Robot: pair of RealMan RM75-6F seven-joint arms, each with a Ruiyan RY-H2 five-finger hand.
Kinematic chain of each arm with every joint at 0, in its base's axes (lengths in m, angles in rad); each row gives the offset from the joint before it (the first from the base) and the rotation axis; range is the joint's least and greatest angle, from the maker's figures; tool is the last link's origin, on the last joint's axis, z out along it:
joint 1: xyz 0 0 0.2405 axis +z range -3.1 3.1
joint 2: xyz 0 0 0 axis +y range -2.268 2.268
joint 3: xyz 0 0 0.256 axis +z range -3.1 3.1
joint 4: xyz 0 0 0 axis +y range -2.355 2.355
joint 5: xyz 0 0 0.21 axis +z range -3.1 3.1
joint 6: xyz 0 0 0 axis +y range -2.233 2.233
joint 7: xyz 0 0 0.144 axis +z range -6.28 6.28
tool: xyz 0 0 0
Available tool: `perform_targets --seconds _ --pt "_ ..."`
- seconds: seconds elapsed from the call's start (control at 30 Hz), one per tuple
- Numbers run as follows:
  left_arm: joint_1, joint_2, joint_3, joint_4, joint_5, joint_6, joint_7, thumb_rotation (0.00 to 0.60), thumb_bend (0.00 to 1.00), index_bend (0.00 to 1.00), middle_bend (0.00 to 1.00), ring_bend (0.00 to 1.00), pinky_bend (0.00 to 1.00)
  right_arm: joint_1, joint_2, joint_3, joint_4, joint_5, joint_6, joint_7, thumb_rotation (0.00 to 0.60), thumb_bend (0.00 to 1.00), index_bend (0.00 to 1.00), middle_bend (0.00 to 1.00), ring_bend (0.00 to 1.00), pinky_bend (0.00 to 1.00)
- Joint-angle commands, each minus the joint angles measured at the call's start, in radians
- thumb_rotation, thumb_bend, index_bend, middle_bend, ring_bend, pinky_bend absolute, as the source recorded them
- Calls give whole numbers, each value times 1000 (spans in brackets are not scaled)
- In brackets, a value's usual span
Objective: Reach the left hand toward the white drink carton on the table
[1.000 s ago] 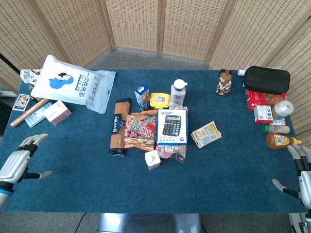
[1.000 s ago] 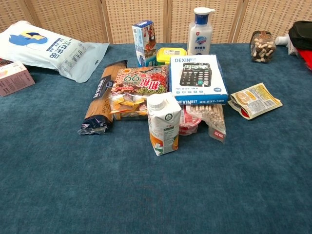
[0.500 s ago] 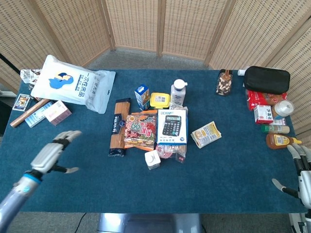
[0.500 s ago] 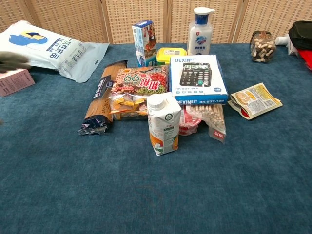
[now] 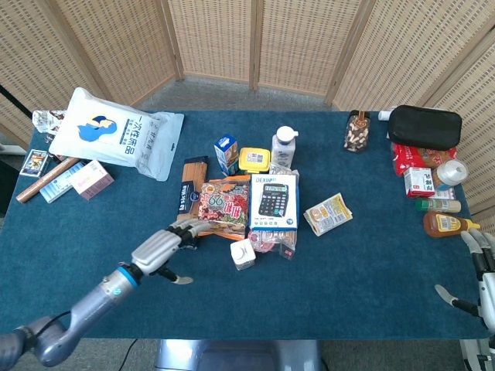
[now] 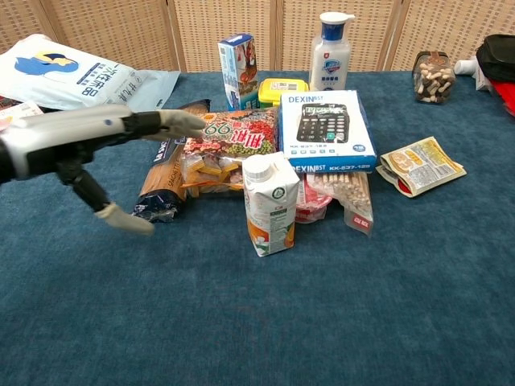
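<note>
The white drink carton (image 6: pixel 270 203) stands upright near the front of the pile, with green and orange print; in the head view the carton (image 5: pixel 243 253) shows from above. My left hand (image 5: pixel 165 249) hovers just left of it, fingers stretched out and apart, thumb hanging down, holding nothing. In the chest view the left hand (image 6: pixel 88 149) reaches in from the left, fingertips over the dark pasta pack (image 6: pixel 161 173), a short gap from the carton. My right hand (image 5: pixel 481 274) stays at the table's right edge, fingers spread and empty.
Behind the carton lie a snack bag (image 6: pixel 229 145), a boxed calculator (image 6: pixel 326 129), a blue box (image 6: pixel 238 60), a yellow tub (image 6: pixel 282 87) and a white bottle (image 6: pixel 334 40). A large white bag (image 5: pixel 116 131) lies far left. Bottles and packets (image 5: pixel 433 185) crowd the right edge.
My left hand has swept from the table's left edge rightward to just beside the carton. The right hand has barely moved.
</note>
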Motion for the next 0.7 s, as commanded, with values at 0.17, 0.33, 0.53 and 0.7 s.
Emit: perform_targets --seconds 0.17,0.33,0.53,0.7 --pt "-51 -99 -26 13 -77 -27 79 600 23 0 0 0 0 0 4 2 0 3 -2 10 600 0 0 0 0 7" --pt "-69 -142 -41 33 -112 -23 110 600 22 0 0 0 0 -2 7 2 1 2 2 20 600 0 0 0 0 6" --pt "-95 -195 -58 71 -148 -34 104 600 22 0 0 0 0 -2 10 2 1 4 1 31 600 0 0 0 0 6" --pt "-107 -283 -73 133 -146 1 77 600 20 66 0 1 98 -3 12 4 4 8 1 38 600 0 0 0 0 7"
